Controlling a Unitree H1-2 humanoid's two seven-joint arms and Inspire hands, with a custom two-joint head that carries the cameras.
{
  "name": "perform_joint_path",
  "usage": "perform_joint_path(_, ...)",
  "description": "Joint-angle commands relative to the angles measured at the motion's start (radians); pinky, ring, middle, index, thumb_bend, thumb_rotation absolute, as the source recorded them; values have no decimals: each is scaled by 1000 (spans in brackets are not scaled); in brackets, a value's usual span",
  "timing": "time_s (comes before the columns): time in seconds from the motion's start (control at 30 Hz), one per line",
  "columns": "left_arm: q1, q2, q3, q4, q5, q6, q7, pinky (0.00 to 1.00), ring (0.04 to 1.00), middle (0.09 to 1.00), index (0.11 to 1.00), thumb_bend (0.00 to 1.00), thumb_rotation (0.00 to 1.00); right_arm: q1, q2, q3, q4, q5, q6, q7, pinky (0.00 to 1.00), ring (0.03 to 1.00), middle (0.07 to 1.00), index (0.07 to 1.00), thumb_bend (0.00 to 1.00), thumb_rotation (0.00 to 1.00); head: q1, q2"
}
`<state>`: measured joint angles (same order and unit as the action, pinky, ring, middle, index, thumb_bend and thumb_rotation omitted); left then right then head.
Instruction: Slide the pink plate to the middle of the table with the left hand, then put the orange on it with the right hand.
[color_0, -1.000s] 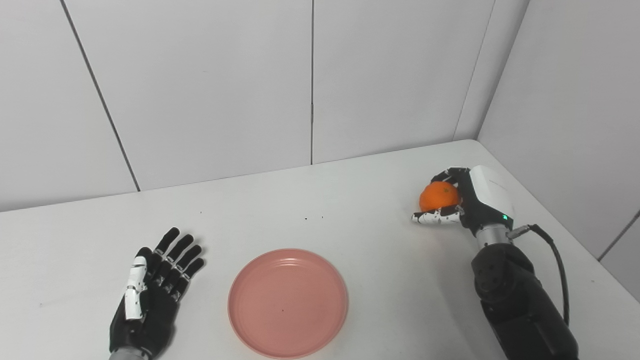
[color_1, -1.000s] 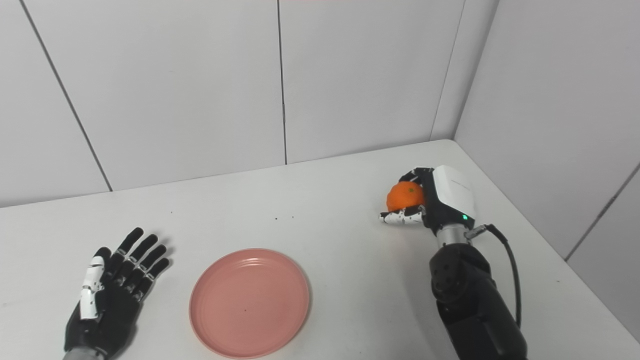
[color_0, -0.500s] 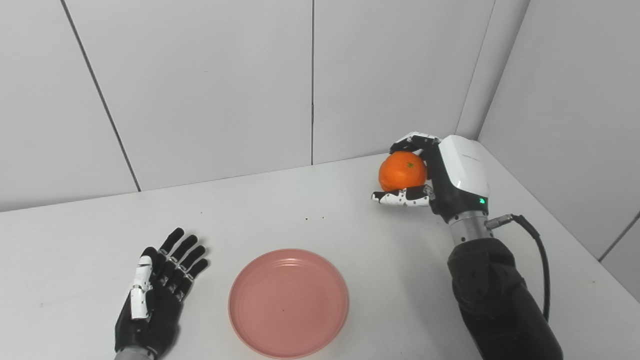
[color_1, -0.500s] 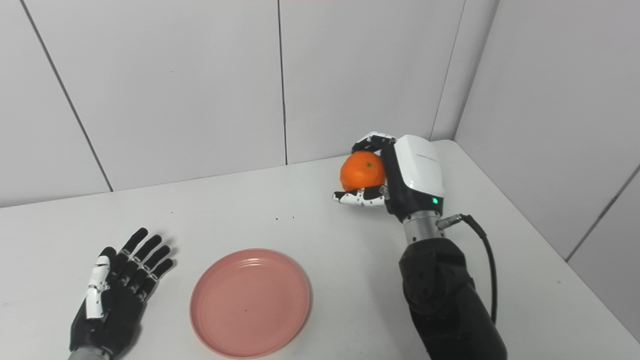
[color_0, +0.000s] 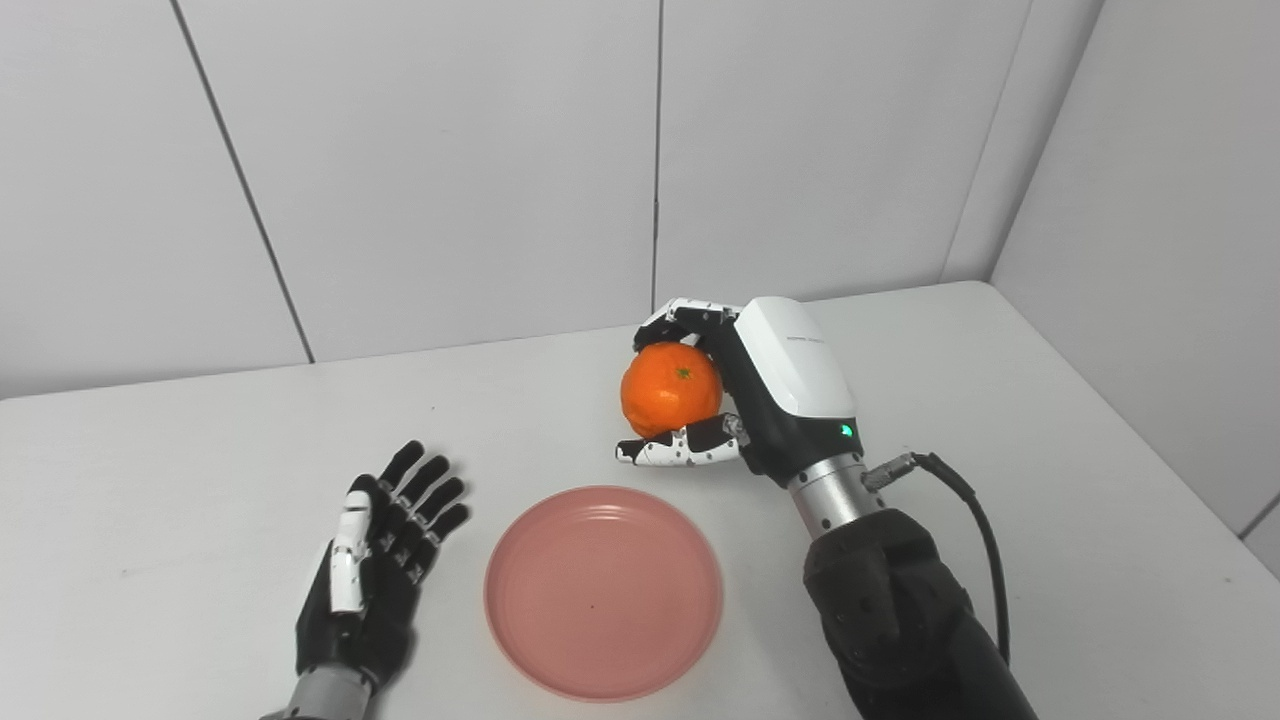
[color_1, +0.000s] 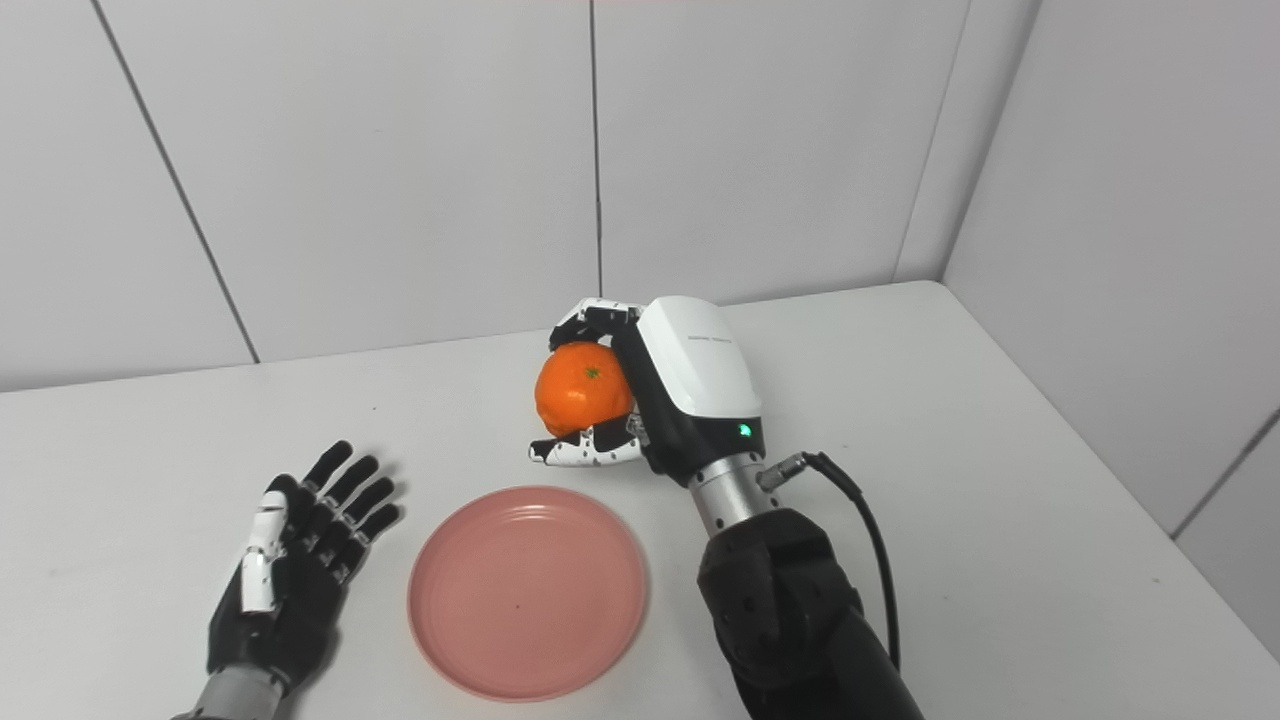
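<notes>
Here we carry the orange (color_0: 670, 389), firm, round and apt to roll, cupped in our right hand (color_0: 745, 395) at the pink plate's (color_0: 603, 590) one o'clock, while our left hand (color_0: 375, 565) lies spread at its nine.

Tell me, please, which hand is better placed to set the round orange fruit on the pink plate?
The right hand: it already grips the round orange fruit just beyond the pink plate. The left hand lies open, empty, beside the plate.
</notes>
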<state>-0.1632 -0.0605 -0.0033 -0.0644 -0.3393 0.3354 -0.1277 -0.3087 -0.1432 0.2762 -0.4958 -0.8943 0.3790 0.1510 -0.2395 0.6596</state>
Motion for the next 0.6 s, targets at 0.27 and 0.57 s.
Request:
perform_joint_path(0.27, 6, -31, -31, -38, 51, 40, 44, 847, 851, 861, 854, 361, 1000, 11, 32, 62, -16, -11, -64, 34, 251, 321, 419, 520, 526, 0, 93, 30)
perform_joint_path(0.57, 0, -46, -41, -47, 64, 53, 64, 832, 849, 861, 853, 366, 1000, 80, 27, 83, 6, 44, -92, 57, 231, 306, 413, 522, 524, 0, 139, 51)
